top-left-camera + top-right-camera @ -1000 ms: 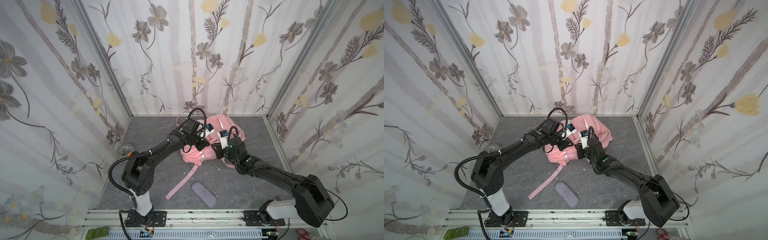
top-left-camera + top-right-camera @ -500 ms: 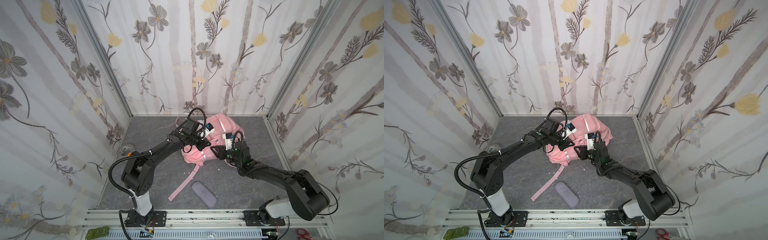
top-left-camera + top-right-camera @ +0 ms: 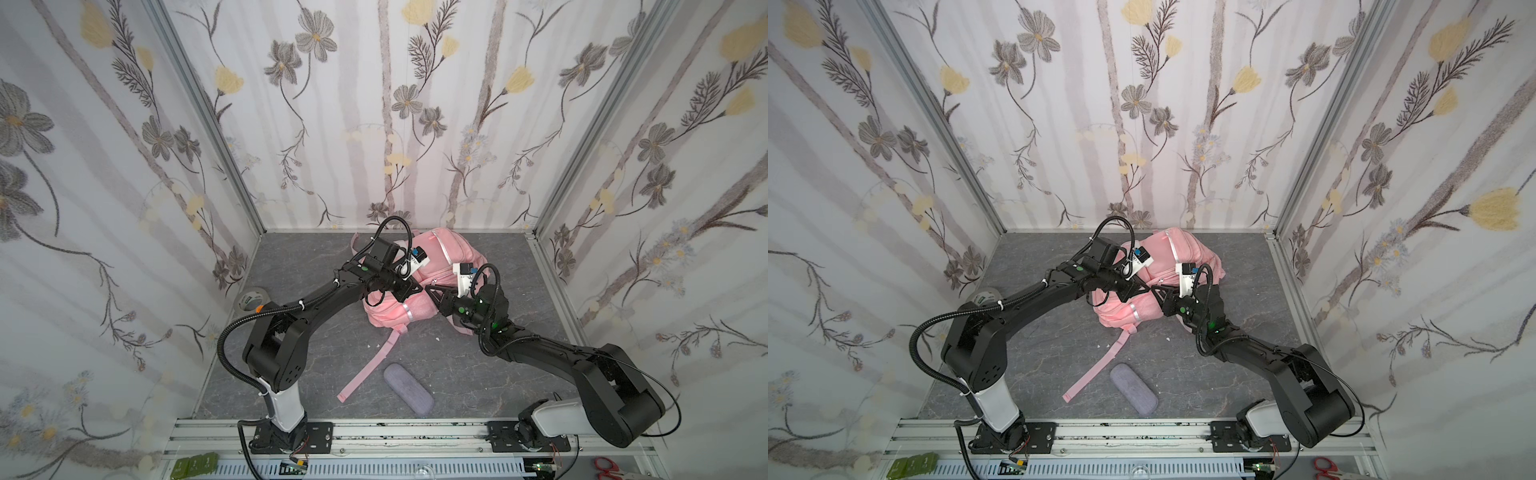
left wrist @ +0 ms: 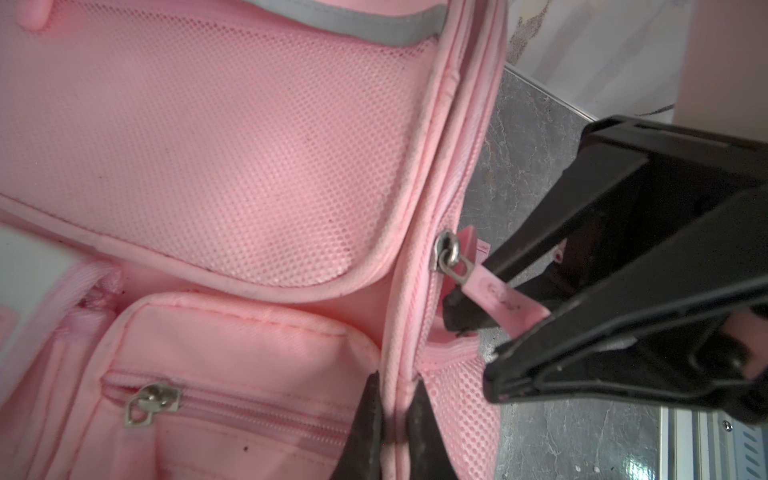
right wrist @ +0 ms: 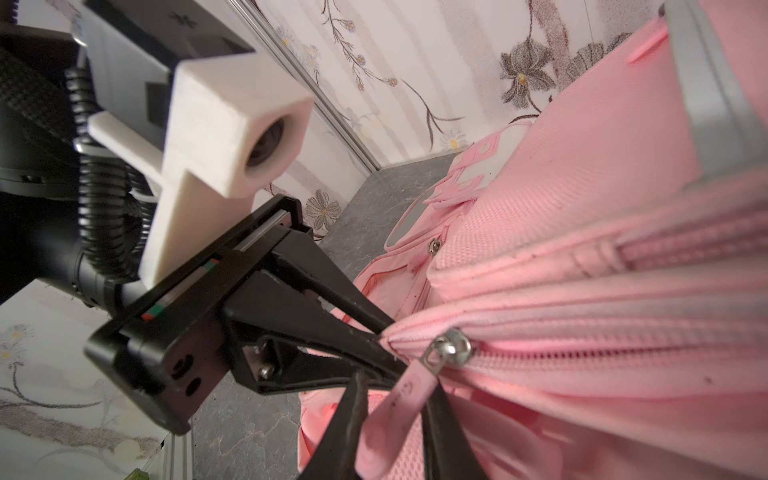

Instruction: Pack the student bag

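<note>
The left fingers (image 4: pixel 368 424) are clamped tight on a piped seam of the student bag (image 3: pixel 440 253), right by the end of its main zip. The right fingers (image 5: pixel 349 419) are set either side of the pink pull tab (image 5: pixel 399 409) and are part open. The tab isn't pinched yet. The two sets of tips are nearly touching each other, and the metal slider (image 5: pixel 453 347) is seen just past the right fingers.

Out from there, the bag is slumped under and behind both sets of fingers on the grey marbled tabletop (image 3: pixel 478 374), with its far end near the back wall (image 3: pixel 374 124). One strap (image 3: pixel 370 365) is trailed from the bag back toward the arm bases. One lilac-grey pouch (image 3: pixel 408 388) is laid just beside the strap's end, well apart from the fingers. One tape roll (image 3: pixel 249 298) is tucked near the wall on the left fingers' side.

The space is boxed in by three floral-papered walls with metal corner posts. It's closed at the front by a metal rail (image 3: pixel 395 434) that carries the two arms. Bare tabletop is left on both sides of the bag, more of it on the left fingers' side. A wide patch is also left between the fingers and the rail.
</note>
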